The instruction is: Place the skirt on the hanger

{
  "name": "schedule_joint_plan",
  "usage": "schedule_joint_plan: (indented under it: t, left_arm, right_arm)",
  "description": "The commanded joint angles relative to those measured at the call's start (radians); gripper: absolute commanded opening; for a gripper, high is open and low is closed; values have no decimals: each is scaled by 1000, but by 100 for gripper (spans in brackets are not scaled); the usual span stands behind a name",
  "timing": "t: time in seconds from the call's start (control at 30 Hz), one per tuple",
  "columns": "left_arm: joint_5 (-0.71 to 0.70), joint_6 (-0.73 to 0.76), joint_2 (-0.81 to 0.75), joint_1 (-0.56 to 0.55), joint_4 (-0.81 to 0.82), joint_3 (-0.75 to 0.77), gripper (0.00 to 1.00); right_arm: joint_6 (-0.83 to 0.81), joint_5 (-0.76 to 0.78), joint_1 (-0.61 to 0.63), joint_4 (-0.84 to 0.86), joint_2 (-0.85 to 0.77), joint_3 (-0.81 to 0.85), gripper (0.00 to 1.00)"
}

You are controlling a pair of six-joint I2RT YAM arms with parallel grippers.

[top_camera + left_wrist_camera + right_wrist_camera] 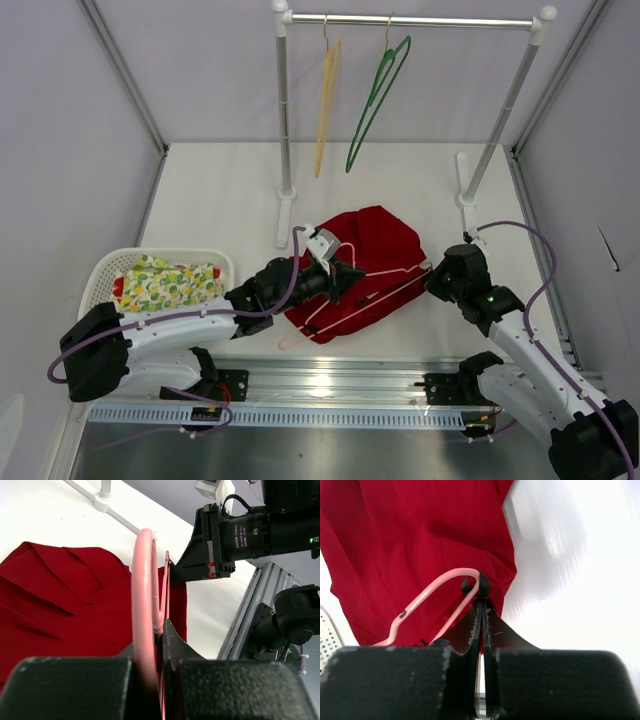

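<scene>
White table (220,190) under a clothes rail (410,20): from above, the skirt (375,245) lies mid-table with the hanger (385,271) across it, between both arms. Left wrist view: the left fingers (175,645) are clamped on the pink wire. Right wrist view: the right fingers (497,635) pinch its far bend, pressed together. Best hold it level and taut, I'd say, while 1 end enters the waistband.

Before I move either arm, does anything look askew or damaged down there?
The skirt lies bunched in folds on the table, with the hanger across its top, not inside it. The hanger's pink coating shows a small dark nick near its bend in the right wrist view.
</scene>
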Motion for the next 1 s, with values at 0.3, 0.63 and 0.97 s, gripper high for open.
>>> schedule_joint_plan:
  t: [0.3, 0.63, 0.97]
  left_arm:
    - [-13, -26, 93, 8, 64, 9, 0]
    - [-3, -32, 124, 8, 79, 6, 0]
    - [-10, -19, 92, 8, 19, 9, 0]
  right_arm:
    - [-1, 42, -12, -45, -12, 30, 18]
    - [-11, 91, -12, -88, -20, 54, 39]
    - [-31, 74, -36, -16, 55, 43, 29]
